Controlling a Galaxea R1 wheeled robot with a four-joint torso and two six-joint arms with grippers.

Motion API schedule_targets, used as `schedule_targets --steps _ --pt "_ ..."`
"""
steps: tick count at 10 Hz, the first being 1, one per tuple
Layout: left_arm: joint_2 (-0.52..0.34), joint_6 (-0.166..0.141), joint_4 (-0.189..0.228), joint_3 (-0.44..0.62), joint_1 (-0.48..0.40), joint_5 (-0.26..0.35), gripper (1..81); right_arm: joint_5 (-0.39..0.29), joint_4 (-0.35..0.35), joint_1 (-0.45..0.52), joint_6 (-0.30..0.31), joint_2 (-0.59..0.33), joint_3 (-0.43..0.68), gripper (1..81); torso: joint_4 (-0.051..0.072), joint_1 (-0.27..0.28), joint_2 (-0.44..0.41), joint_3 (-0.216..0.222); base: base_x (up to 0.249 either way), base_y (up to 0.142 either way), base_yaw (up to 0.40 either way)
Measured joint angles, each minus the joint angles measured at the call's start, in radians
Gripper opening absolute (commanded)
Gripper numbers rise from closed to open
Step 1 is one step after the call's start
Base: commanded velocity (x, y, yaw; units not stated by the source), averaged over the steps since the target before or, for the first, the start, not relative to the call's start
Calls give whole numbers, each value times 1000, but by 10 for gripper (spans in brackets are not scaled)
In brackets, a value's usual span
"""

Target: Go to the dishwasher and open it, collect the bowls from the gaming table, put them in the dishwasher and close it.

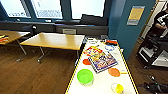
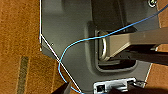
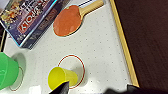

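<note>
The gaming table (image 1: pixel 103 81) has a white top and a yellow rim and lies just ahead of me. A lime green bowl (image 1: pixel 85 77) stands upright near its close end. To the right of it, a smaller yellow bowl (image 1: pixel 119 88) stands upright. In the right wrist view my right gripper (image 3: pixel 97 90) hangs open above the table top (image 3: pixel 100 42), close to the yellow bowl (image 3: pixel 61 76), with the green bowl (image 3: pixel 7 70) off to one side. My left gripper (image 2: pixel 100 91) is open over my own grey base, holding nothing. The dishwasher is out of view.
Two orange paddles (image 1: pixel 114 72) and board game boxes (image 1: pixel 102 61) lie farther along the table. Wood-topped tables (image 1: pixel 55 40) stand to the left on wooden floor. A person with a rig (image 1: pixel 160 22) is at the right, past a teal wall (image 1: pixel 130 32). A blue cable (image 2: pixel 75 45) crosses my base.
</note>
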Motion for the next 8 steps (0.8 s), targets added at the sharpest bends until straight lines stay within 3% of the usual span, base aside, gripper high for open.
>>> schedule_targets --steps 8 --pt "-4 0 -4 0 0 0 811 4 2 11 26 120 -114 811 0 0 0 -1 0 0 0"
